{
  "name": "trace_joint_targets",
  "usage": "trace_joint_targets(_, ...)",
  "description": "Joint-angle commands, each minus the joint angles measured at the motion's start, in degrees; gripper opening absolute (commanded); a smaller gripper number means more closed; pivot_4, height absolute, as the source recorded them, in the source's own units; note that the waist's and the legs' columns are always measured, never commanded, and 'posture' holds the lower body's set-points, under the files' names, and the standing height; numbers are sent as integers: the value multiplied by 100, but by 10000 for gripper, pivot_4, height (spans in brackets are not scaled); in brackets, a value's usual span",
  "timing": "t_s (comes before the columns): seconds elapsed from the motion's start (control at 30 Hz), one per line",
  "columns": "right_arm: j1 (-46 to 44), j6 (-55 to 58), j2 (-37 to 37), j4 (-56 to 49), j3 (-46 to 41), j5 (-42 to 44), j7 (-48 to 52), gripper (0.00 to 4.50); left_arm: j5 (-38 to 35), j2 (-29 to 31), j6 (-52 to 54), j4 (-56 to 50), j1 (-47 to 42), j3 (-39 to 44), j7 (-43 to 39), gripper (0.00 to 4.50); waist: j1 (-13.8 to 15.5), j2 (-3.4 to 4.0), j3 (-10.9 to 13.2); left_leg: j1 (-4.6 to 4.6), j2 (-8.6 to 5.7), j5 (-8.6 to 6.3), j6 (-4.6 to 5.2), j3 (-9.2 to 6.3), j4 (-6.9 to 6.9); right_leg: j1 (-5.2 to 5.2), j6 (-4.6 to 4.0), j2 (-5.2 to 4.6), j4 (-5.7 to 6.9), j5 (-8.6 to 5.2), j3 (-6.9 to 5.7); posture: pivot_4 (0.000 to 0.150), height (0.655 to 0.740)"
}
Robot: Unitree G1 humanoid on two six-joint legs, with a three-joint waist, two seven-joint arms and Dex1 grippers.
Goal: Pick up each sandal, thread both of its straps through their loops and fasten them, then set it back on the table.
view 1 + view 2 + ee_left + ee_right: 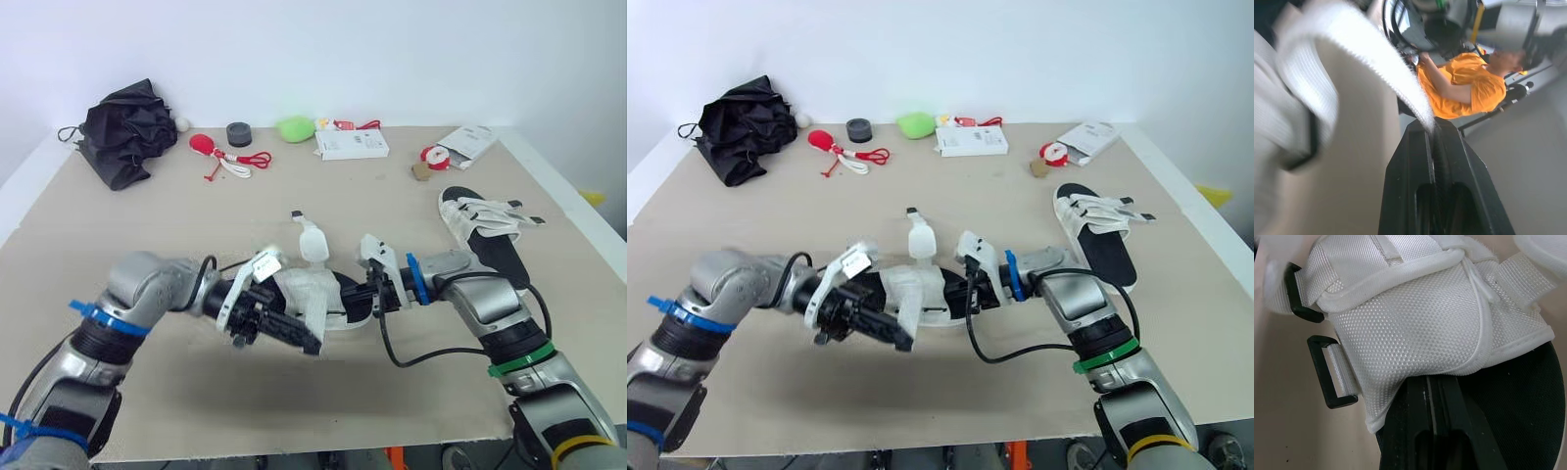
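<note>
Sandal [318,294] is held over the front of the table [411,196], between both grippers; the right gripper [1432,382] is clamped on its mesh side; the left gripper [1432,128] pinches the strap [1376,63] by its tip; best to steady the shoe, pull the strap snug through the black loop [1332,377], then fold it back over and press it down; no writing is legible.

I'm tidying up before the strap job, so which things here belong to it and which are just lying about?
Job: held sandal, its loose strap, other sandal, left gripper, right gripper.
Lying about: black bundle, red cord, green lump, white box, white packet.
</note>
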Motion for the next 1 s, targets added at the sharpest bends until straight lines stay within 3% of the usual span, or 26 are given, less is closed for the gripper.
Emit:
trace_joint_targets(0.03, 97, 49, 30, 194, 184, -186, -156, 0, -307, -562, 473, 931, -561, 800, 471, 505, 7, -6, 3, 1, 0, 0, 0, -1, 0, 2, 0, 0, 2, 0, -1, 1500, 7400)
trace_joint_targets(0.3, 108, 13, 67, 211, 152, -194, -225, 0, -435, -1997, 1285, 2832, -1399, 2984, 2715, 505, -9, -11, 6, 5, 5, 9, -5, -2, 7, 2, 12, 6, 13, 8, 2, 1500, 7400)
trace_joint_targets(0.53, 117, -26, 83, 252, 147, -202, -276, 0, -456, -2305, 1734, 3348, -1604, 4160, 3839, 505, -3, -12, 7, 4, 3, 16, -16, -1, 7, 2, 15, -1, 16, 13, 0, 1500, 7400)
trace_joint_targets(0.73, 121, -39, 123, 264, 163, -188, -316, 0, -975, -2422, 1816, 3383, -1313, 4265, 4440, 505, -4, -12, 7, 6, 0, 23, -26, -1, 7, 3, 9, -6, 16, 22, -1, 1500, 7400)
trace_joint_targets(0.9, 124, -36, 151, 264, 165, -180, -327, 0, -1616, -2327, 1816, 3439, -876, 3757, 4690, 505, -5, -12, 6, 13, 2, 28, -36, 0, 3, 3, 0, -5, 19, 27, -1, 1500, 7400)
trace_joint_targets(1.0, 134, -15, 140, 237, 161, -172, -329, 0, -1571, -2370, 1816, 3591, -812, 3979, 4856, 505, -4, -12, 6, 12, 2, 31, -37, 0, 3, 3, -7, -6, 19, 32, -2, 1500, 7400)
